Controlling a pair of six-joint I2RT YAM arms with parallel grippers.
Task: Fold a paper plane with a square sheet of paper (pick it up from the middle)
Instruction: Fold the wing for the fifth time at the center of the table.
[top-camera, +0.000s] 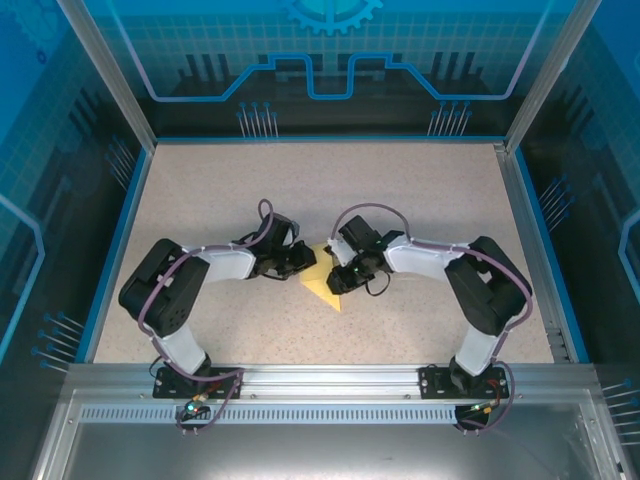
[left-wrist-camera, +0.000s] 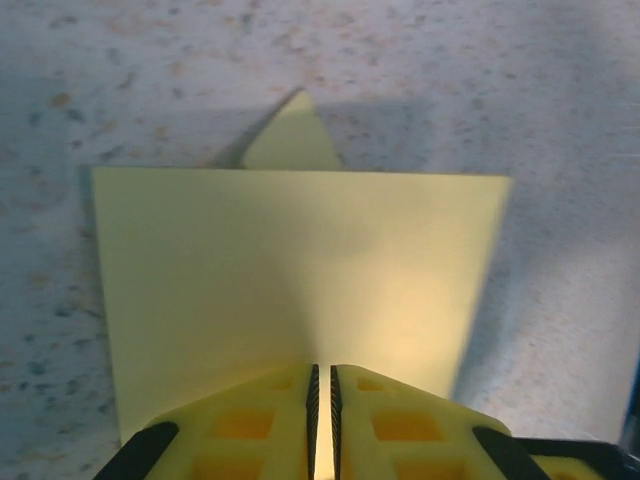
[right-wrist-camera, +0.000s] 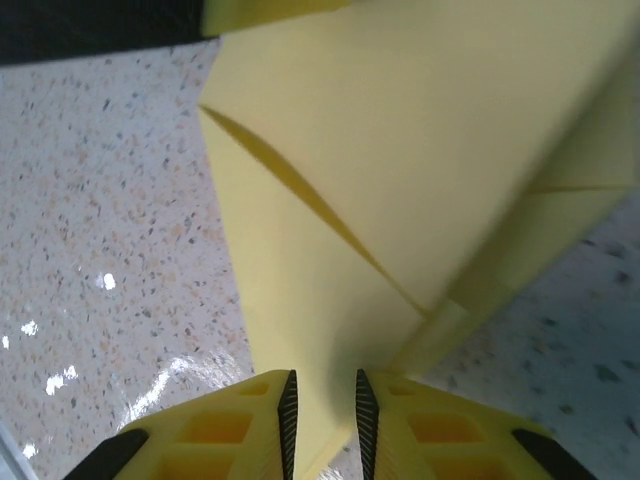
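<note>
While our left gripper (left-wrist-camera: 322, 372) and right gripper (right-wrist-camera: 322, 378) are each at the partly folded yellow paper (top-camera: 327, 287) over the desk's (top-camera: 420, 190) middle, we judge it light, limp, crease-prone; hold near folds.

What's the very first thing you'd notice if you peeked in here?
The bright yellow paper in the middle of the speckled table, folded to a point. A black left arm and right arm curl in from either side. The left claw and right claw are each at the paper, yellow fingers slightly apart.
</note>
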